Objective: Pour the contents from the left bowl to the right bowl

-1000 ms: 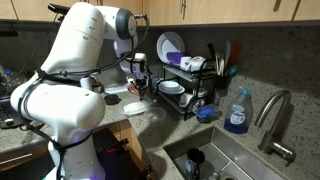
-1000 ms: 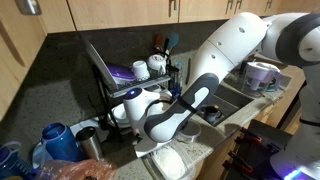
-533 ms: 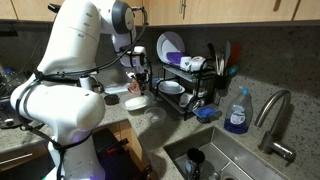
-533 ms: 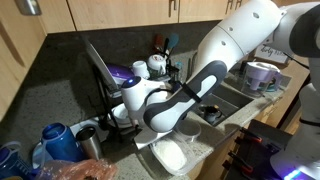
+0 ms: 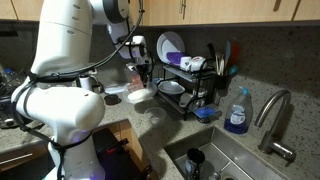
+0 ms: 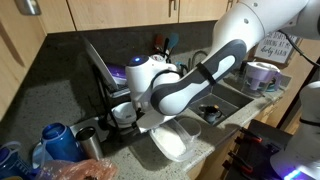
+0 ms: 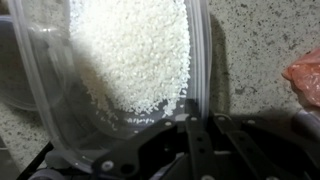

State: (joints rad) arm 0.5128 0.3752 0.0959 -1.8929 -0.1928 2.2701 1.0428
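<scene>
My gripper point(image 7: 196, 128) is shut on the rim of the left bowl point(image 7: 120, 60), a pale translucent bowl full of white grains that fills the wrist view. In both exterior views the same bowl point(image 5: 140, 96) point(image 6: 170, 141) hangs just above the speckled counter, tilted, below the gripper point(image 5: 140, 76). The grains lie heaped inside it. The right bowl point(image 5: 113, 97) shows as a small greyish dish on the counter close beside the held one. A dark grey curve under the held bowl's left side shows at the edge of the wrist view.
A black dish rack point(image 5: 190, 85) with white dishes and mugs stands close beside the held bowl. Farther along are a blue soap bottle point(image 5: 237, 112), the tap and the sink point(image 5: 215, 155). A pink bag point(image 7: 305, 75) lies on the counter nearby.
The arm has risen and raised the left bowl off the counter. The bowl has shifted slightly toward the rack and now hangs tilted. The gripper has stayed shut on it.
</scene>
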